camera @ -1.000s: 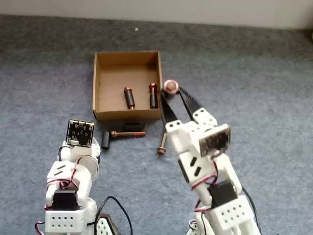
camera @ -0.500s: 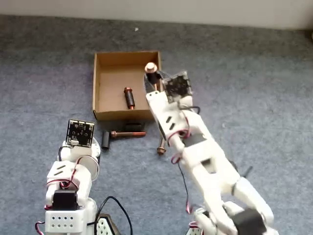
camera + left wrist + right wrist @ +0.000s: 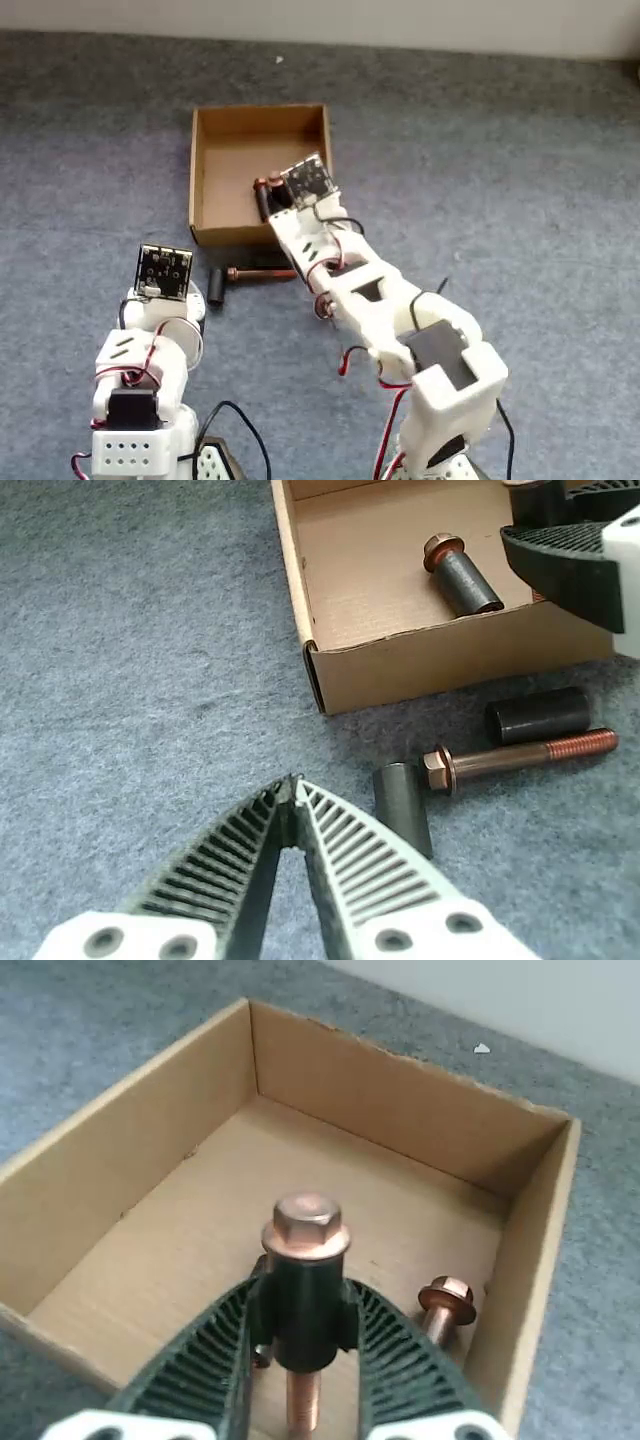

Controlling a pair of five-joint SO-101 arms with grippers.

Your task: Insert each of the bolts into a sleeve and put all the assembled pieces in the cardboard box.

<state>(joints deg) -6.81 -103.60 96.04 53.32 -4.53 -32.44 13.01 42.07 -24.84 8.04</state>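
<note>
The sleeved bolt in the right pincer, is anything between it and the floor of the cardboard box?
Nothing visible blocks it. The right pincer holds the sleeved bolt upright over the inside of the cardboard box, with bare cardboard floor nearby. A finished piece lies close beside it, so the bolt could land against that.

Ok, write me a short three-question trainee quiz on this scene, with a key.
1. True or false: the right gripper is shut on a copper bolt in a black sleeve over the open brown cardboard box.
2. The left gripper is: A) open, B) shut on a sleeve, C) shut and empty.
3. How many loose black cylindrical sleeves lie on the grey carpet outside the box?
Key: 1 true; 2 C; 3 two.
</note>
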